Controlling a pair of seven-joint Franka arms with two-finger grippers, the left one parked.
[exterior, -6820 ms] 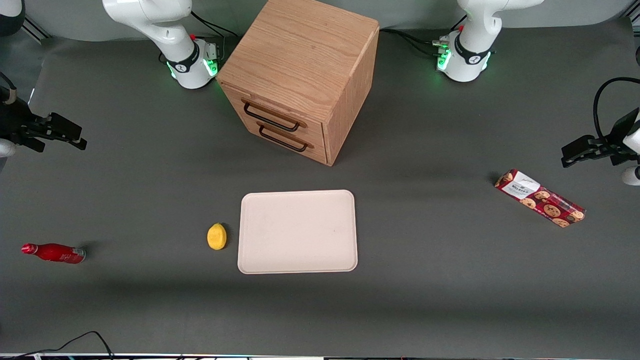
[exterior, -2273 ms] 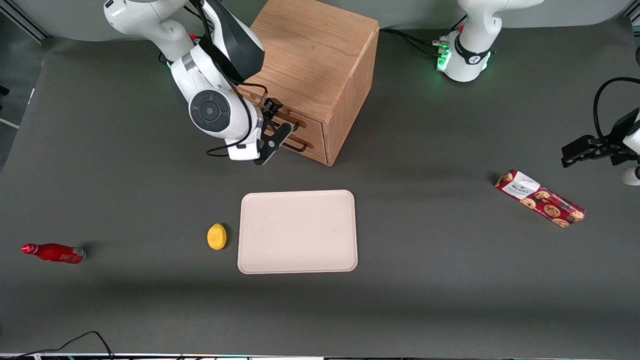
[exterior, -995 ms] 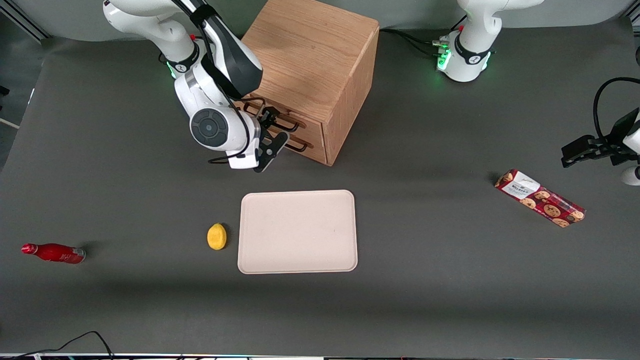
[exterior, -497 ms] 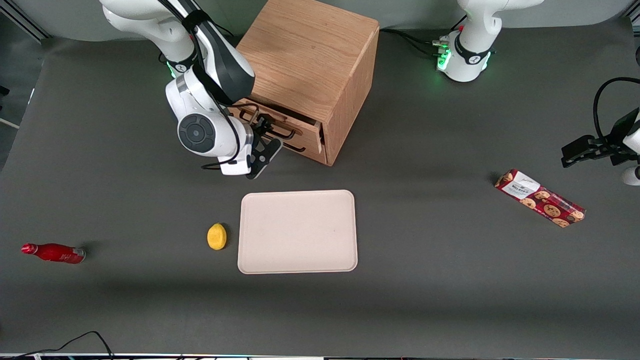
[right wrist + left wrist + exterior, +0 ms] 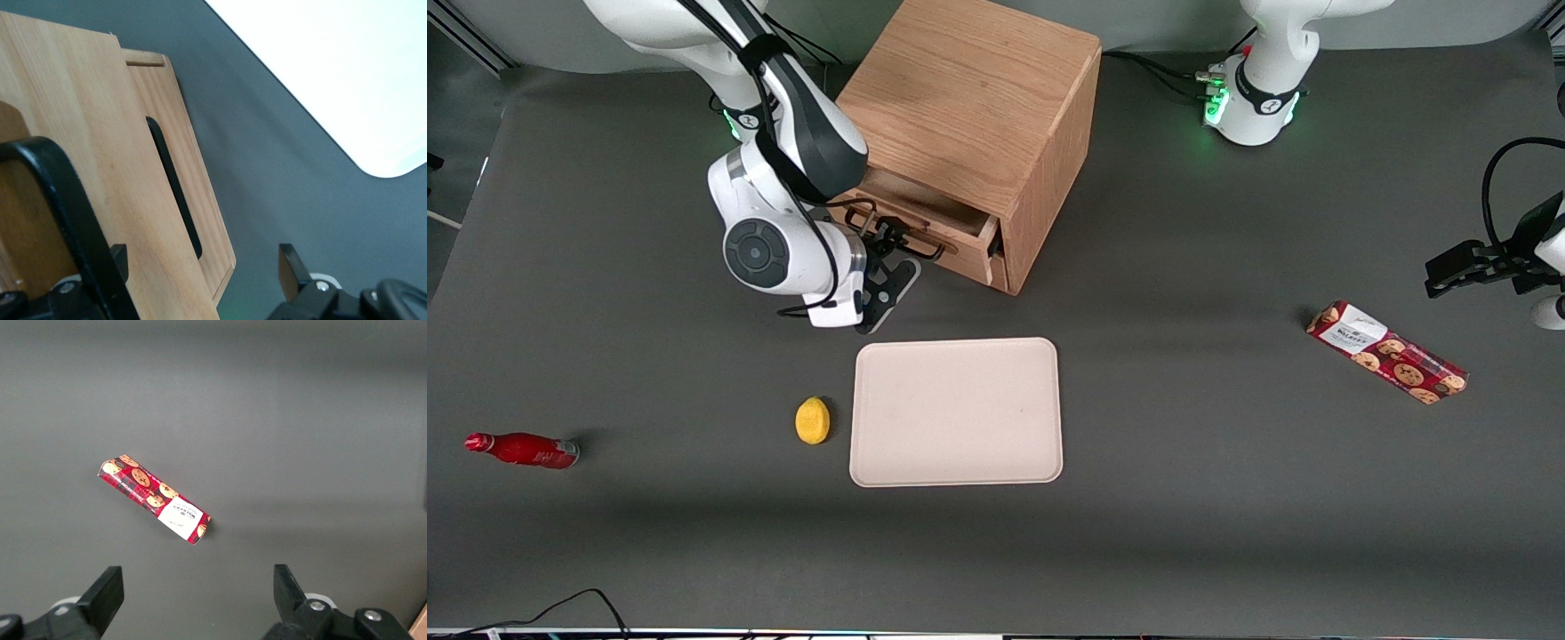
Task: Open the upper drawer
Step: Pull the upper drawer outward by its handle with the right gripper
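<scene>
1. Nearest the front camera, toward my end of the table, a red bottle (image 5: 521, 450) lies on its side on the dark grey table (image 5: 1227, 533).
2. A yellow lemon (image 5: 812, 420) sits just beside the cream tray (image 5: 956, 411), at nine o'clock from it as the front view shows it.
3. Toward the parked arm's end, at about two o'clock from the tray, lies a red cookie packet (image 5: 1386, 352).
4. My gripper (image 5: 887, 233) is at eleven o'clock from the tray, in front of the oak cabinet (image 5: 969, 98). Its fingers (image 5: 117, 263) are spread wide. The upper drawer's black bar handle (image 5: 67, 213) runs right against one of them, and they are not clamped on it.
5. The upper drawer (image 5: 929, 209) stands partly pulled out of the cabinet, with its wood-grain inside showing.
6. Under it, the lower drawer (image 5: 207, 220) is flush in the cabinet, and its own handle (image 5: 170, 187) is free.
</scene>
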